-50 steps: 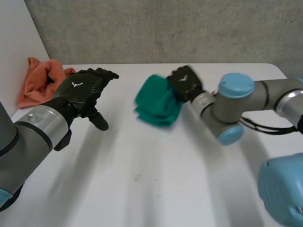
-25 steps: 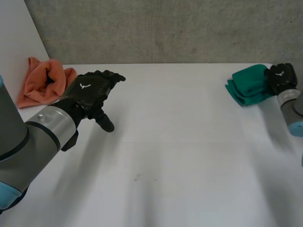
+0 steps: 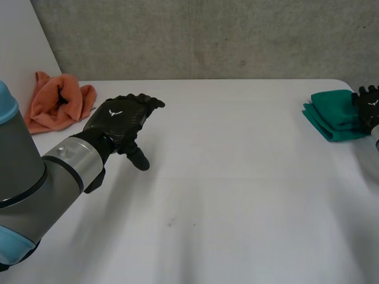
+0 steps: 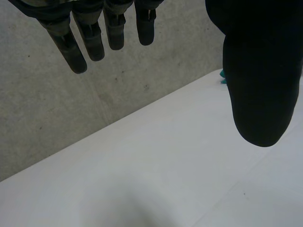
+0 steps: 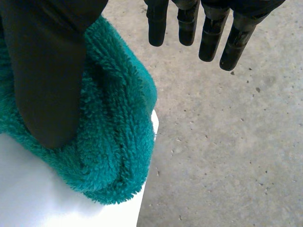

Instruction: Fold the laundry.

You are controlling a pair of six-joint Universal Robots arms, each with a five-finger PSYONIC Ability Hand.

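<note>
A folded green towel [image 3: 333, 113] lies at the table's far right edge; in the right wrist view the green towel [image 5: 118, 137] sits right at the table's corner. My right hand [image 3: 369, 103] is at the towel's right side. Its thumb [image 5: 47, 71] lies over the towel, while its straight fingers [image 5: 189, 26] stand apart beyond it: open. A crumpled orange cloth [image 3: 56, 100] rests at the back left. My left hand [image 3: 121, 121] hovers over the table just right of that cloth, with straight fingers [image 4: 87, 40] and the thumb [image 4: 260, 85] spread, holding nothing.
The white table [image 3: 225, 189] stretches between the two cloths. A white wall panel [image 3: 18, 53] stands at the left, close behind the orange cloth. Past the table's right corner lies a concrete floor [image 5: 227, 142].
My right hand carried the green towel from the table's middle to the far right edge and opened its fingers there. My left hand drifted slightly to the right.
</note>
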